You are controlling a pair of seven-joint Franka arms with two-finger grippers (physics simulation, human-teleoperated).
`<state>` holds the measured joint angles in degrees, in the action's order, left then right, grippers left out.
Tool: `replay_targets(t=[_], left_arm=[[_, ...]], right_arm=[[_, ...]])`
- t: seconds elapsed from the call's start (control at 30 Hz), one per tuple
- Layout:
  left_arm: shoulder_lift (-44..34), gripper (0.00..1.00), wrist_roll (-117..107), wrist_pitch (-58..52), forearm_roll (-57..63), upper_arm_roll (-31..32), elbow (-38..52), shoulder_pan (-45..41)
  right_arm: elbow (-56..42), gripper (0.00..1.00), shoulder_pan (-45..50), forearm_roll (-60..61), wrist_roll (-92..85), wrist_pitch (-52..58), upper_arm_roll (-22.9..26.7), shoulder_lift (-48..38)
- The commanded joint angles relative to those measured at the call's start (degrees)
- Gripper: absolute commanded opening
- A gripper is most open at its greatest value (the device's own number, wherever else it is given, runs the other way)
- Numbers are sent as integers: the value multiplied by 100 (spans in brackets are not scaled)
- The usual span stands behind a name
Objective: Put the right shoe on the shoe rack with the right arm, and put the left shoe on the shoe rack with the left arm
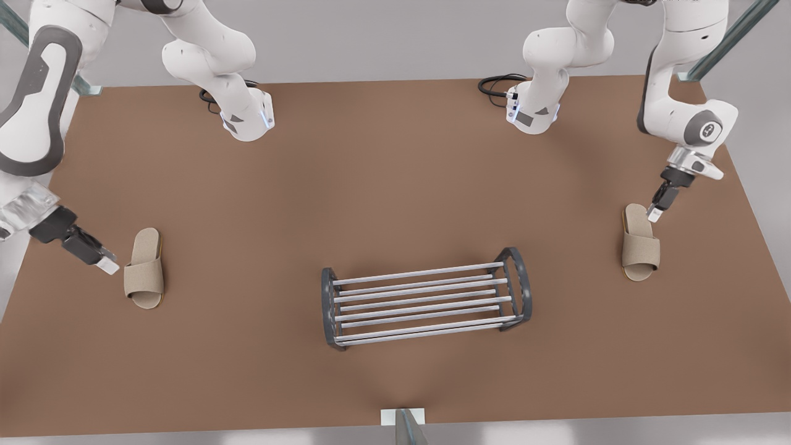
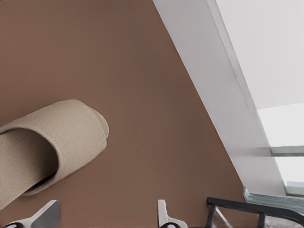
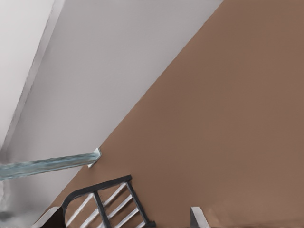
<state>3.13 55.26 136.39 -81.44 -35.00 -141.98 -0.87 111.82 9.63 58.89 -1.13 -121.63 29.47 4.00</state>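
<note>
- In the middle of the brown table [image 1: 395,173] we find the shoe rack [image 1: 423,296], bare, its bars running across between the two dark end hoops.
- At the front view's left lies the right shoe [image 1: 144,272], a beige slipper flat on the table, well apart from the rack. The right gripper [image 1: 108,266] sits low just beside its outer edge. In the right wrist view its fingers [image 3: 197,216] stand apart, with nothing between them.
- At the front view's right lies the left shoe [image 1: 640,244], also flat and well apart from the rack. The left gripper [image 1: 654,213] hangs at the heel end's outer edge. In the left wrist view its fingers [image 2: 164,213] are spread, and the slipper [image 2: 57,147] lies ahead of them, not between them.
- We judge that both arms are in the approach step: neither shoe is grasped or lifted.
- Next, we think each gripper must straddle its slipper's rim or strap and close firmly. The soft fabric may slip out of a shallow pinch.
</note>
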Motion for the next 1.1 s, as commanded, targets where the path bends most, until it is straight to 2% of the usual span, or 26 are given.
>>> replay_targets(t=[0.0,0.07,0.17,0.23,0.33,0.37,0.47,0.67,0.87,1.07], left_arm=[[47,100,5874,274,-284,-33,-22,-634],[197,100,5988,212,-882,-130,-145,-625],[390,100,5944,-315,-1295,-411,-286,-414],[408,100,5812,-499,-1304,-622,-295,-414],[416,100,5154,-605,-1426,-745,-295,-414],[478,100,4899,-623,-1883,-737,-295,-414],[750,100,4134,-1035,-2279,-745,-286,-406],[979,100,2710,-1229,-2385,-737,-101,-186],[1629,100,2587,-1220,-2798,-508,408,-177],[1902,100,2464,-1229,-2851,-482,567,-124]], right_arm=[[947,100,329,3937,-3057,-1609,68,-101],[1641,100,101,3981,-5325,-2339,76,-260],[1660,100,-1007,3990,-8130,-1926,59,539],[1132,100,-1455,3990,-8561,-1013,59,1524],[1193,100,-1658,3990,-9220,-907,68,1849],[1316,100,-1658,3990,-9353,-950,68,1885],[1492,100,-1667,3990,-9625,-977,68,1876],[1492,100,-1675,4007,-9757,-924,59,2052],[1747,100,-1675,5141,-9256,-898,-178,1973],[1835,100,-1798,5185,-8553,-406,-214,1990]])
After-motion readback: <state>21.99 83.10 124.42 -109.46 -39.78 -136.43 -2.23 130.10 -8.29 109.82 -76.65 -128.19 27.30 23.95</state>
